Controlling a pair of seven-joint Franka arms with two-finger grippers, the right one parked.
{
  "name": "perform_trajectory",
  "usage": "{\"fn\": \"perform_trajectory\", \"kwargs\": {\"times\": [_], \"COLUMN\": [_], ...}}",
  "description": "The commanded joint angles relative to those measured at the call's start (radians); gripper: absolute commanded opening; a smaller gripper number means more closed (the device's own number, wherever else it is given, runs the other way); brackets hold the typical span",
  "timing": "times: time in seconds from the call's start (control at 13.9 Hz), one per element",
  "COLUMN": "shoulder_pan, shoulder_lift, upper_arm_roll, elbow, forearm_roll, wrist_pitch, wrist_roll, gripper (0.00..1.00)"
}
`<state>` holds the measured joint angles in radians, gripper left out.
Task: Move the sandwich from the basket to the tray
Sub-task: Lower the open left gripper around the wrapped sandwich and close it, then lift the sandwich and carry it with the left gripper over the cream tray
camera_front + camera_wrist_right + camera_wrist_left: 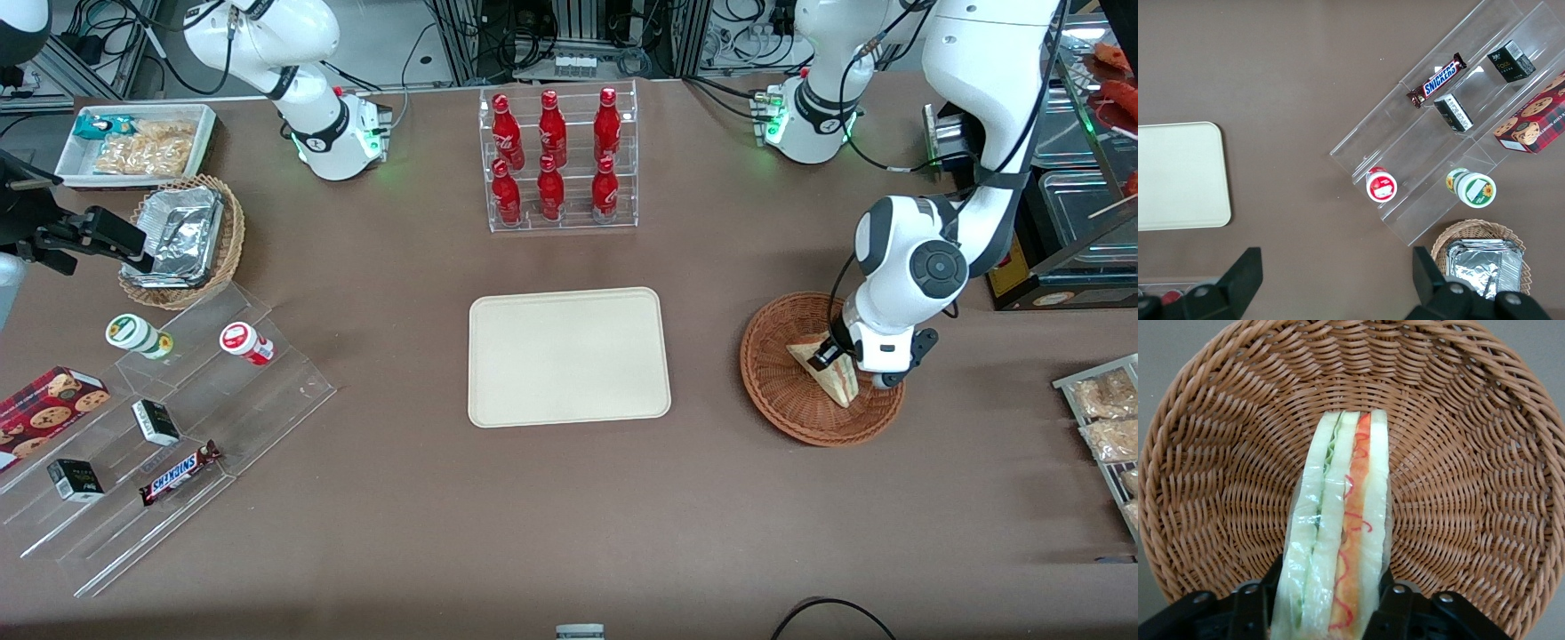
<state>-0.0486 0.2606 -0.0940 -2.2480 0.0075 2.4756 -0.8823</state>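
The sandwich [1338, 540], a pale wedge with red and green layers, stands on edge in the reddish-brown wicker basket [773, 373], between the closing fingers of the downward-pointing gripper [836, 356]; the cream tray [569, 356] lies well apart.

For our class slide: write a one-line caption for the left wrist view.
Gripper closing on the wrapped sandwich, which stands on edge inside the woven basket.

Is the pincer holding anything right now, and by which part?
Not yet. The pincer is closing on the sandwich, one finger beside each flat bread face at one end of the wedge, inside the basket.
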Motion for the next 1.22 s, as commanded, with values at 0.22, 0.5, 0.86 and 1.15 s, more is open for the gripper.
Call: {"fn": "perform_trajectory", "kwargs": {"times": [0.22,0.5,0.86,1.15], "shoulder_pan": [-0.011,-0.077,-0.229,-0.341], "shoulder_lift": [-0.03,-0.011,0.066,0.166], "upper_arm_roll": [-0.001,-0.016,-0.015,-0.016], "elbow": [0.092,0.295,0.445,0.576], "forearm_roll": [-0.004,0.008,0.022,0.009], "wrist_pitch": [-0.154,-0.464,-0.52,-0.518], "wrist_roll": [-0.009,0.08,0.161,0.08], "gripper": [0.04,0.02,0.03,0.04]}}
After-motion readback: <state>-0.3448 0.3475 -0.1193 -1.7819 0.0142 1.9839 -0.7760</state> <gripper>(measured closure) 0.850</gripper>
